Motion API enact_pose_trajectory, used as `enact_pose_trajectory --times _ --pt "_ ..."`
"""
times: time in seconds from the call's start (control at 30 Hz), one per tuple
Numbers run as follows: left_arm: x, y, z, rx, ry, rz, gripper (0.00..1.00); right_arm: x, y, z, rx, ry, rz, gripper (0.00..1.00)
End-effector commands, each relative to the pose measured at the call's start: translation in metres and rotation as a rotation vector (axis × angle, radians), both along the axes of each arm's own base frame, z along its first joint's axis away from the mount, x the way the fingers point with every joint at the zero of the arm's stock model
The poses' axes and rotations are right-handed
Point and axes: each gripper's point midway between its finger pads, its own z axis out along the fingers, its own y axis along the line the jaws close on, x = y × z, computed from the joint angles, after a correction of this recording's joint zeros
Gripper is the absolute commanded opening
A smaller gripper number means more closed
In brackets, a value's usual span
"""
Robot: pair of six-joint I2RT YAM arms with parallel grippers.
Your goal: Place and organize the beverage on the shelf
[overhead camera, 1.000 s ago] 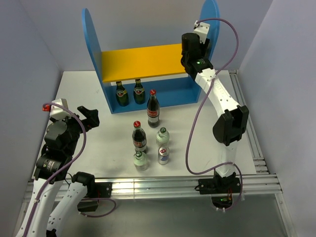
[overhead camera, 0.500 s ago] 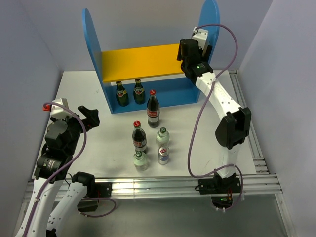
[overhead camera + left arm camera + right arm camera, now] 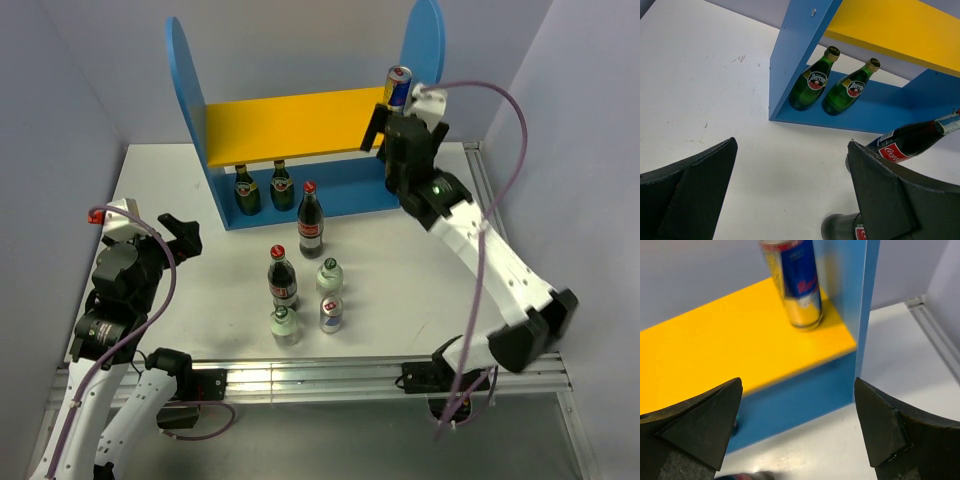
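Standing upright at the far right of the yellow board (image 3: 280, 120) of the blue two-level shelf (image 3: 186, 90), the slim silver-blue-red can (image 3: 792, 282) sits just beyond the right gripper (image 3: 797, 385), whose fingers are spread and empty. The nearest unshelved drink, a dark red-capped cola bottle (image 3: 310, 222), stands upright near-left of it; the left gripper (image 3: 791, 145) is likewise splayed and empty.

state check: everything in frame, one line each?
Shelf can: upright on yellow board, right end, ungripped.
Green bottles: upright on shelf base, left side.
Cola bottles: upright on table.
Small clear bottles: upright on table, capped.
Table can: upright on table.
Left gripper: open, empty.
Right gripper: open, empty.
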Motion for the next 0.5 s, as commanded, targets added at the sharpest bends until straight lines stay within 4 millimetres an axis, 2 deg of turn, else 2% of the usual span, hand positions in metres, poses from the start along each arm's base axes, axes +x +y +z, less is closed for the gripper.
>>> enact_pose_trajectory --times 0.0,0.03,0.07,0.1,0.17,0.2,0.23,0.27,0.3,0.33,0.37,0.4,0.47 --pt "0.002 0.002 0.006 0.009 -0.021 0.011 0.99 -0.056 0.006 -0.016 0.042 0.001 0.043 1.0" --pt "0.002 0.003 0.006 0.009 -0.023 0.012 0.99 -0.069 0.009 -0.023 0.067 -0.001 0.056 1.0" --pt "0.002 0.003 0.007 0.009 -0.026 0.012 0.99 -0.092 0.006 -0.014 0.112 -0.041 0.079 1.0" --pt "0.002 0.003 0.007 0.006 -0.027 0.013 0.99 -0.111 0.018 -0.048 0.088 0.005 0.113 1.0" --pt "0.003 0.003 0.006 0.009 -0.023 0.014 0.99 -0.137 0.029 -0.068 0.15 0.01 0.163 1.0" --pt "0.003 0.002 0.005 0.009 -0.02 0.011 0.99 -0.155 0.025 -0.089 0.162 0.021 0.188 1.0" --pt "0.003 0.002 0.005 0.008 -0.018 0.013 0.99 -0.172 0.04 -0.098 0.203 0.025 0.242 1.0" --pt "0.004 0.002 0.005 0.01 -0.015 0.011 0.99 -0.185 0.039 -0.1 0.241 0.011 0.271 1.0" --pt "0.004 0.002 0.005 0.01 -0.015 0.011 0.99 -0.195 0.04 -0.125 0.211 0.052 0.287 1.0" --pt "0.004 0.001 0.004 0.011 -0.014 0.009 0.99 -0.21 0.051 -0.133 0.246 0.062 0.324 1.0" --pt "0.005 0.002 0.004 0.011 -0.012 0.011 0.99 -0.219 0.055 -0.14 0.252 0.075 0.349 1.0" --pt "0.005 0.002 0.003 0.01 -0.011 0.011 0.99 -0.229 0.053 -0.158 0.211 0.116 0.359 1.0" --pt "0.005 0.002 0.004 0.011 -0.012 0.012 0.99 -0.25 0.065 -0.173 0.236 0.144 0.384 1.0"
